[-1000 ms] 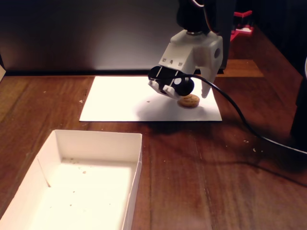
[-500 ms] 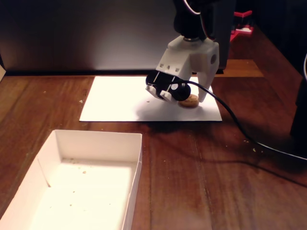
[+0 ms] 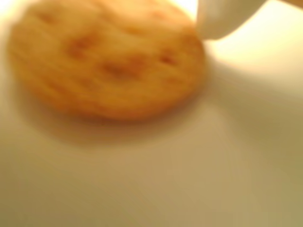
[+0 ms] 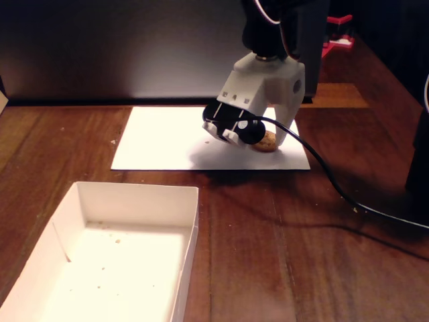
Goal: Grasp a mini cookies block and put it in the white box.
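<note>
Overall light: I see a dim, warm room in the fixed view; the background is near black.
Glare: the paper sheet and the floor of the white box glow, nearly washed out.
Shadows: a soft shadow lies on the sheet under the gripper; the cable casts a faint one on the wooden table.
Wrist view: my close-up is badly blurred; the mini cookies block is a soft orange smear, its edges fuzzy.
Colour cast: yellow-cream throughout the wrist view.
</note>
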Tool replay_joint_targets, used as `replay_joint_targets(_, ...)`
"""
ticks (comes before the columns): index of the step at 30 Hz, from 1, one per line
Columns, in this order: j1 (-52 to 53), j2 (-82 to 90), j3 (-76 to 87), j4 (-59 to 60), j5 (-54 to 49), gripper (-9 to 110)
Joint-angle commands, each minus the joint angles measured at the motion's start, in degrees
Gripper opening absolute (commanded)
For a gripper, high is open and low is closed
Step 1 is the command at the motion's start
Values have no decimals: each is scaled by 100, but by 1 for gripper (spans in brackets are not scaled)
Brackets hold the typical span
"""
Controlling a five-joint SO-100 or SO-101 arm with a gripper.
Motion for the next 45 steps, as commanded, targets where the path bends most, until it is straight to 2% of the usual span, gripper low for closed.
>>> replay_joint_targets(1, 0, 325, -53, 44, 44, 35)
replay_joint_targets(13, 0, 545, 88, 281, 53, 36)
replay_joint_targets(45, 18, 35, 149, -237, 62, 34)
